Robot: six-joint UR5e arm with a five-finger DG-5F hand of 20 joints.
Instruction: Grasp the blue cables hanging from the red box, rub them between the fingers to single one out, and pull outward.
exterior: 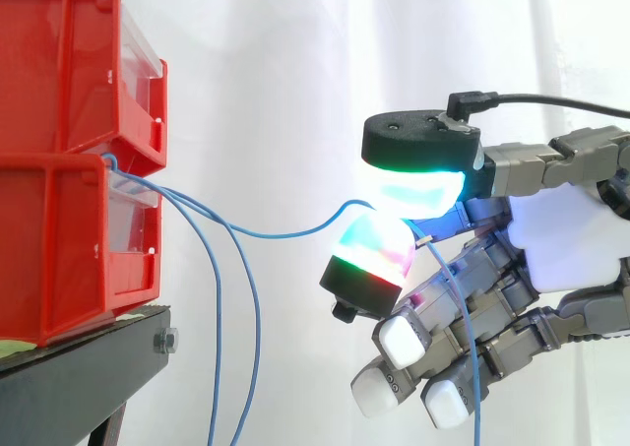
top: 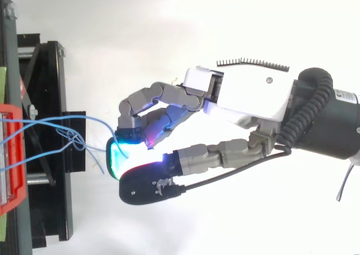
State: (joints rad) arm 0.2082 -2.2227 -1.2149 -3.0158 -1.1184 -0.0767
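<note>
Three blue cables (exterior: 218,328) leave the gap between two stacked red bins, the upper bin (exterior: 59,62) resting on the lower bin (exterior: 59,249), at the left of the side view. Both bins rest on one black stand (exterior: 79,377) in front of a white curtain (exterior: 295,72). Two of the cables drop side by side past the front of the lower bin and the stand, run out at the bottom edge, and hang well apart from the robot hand (exterior: 561,239). The third cable (exterior: 295,231) sags in a shallow curve to the right and enters the robot hand. There it is clamped between the thumb pad (exterior: 418,185), which glows cyan-white under a black backing, and an opposing fingertip pad (exterior: 372,254), which glows green, magenta and red. Past the pinch, the same cable falls across the other fingers and leaves at the bottom edge. Those fingers are curled below the palm, their pads white. In the top view, the cables (top: 56,119) run from the red bin (top: 11,153) at the left edge, across the stand (top: 50,170), towards the robot hand (top: 247,97), which reaches in from the right. A loose tangle of cable lies over the stand's right edge, near the closed pads.
</note>
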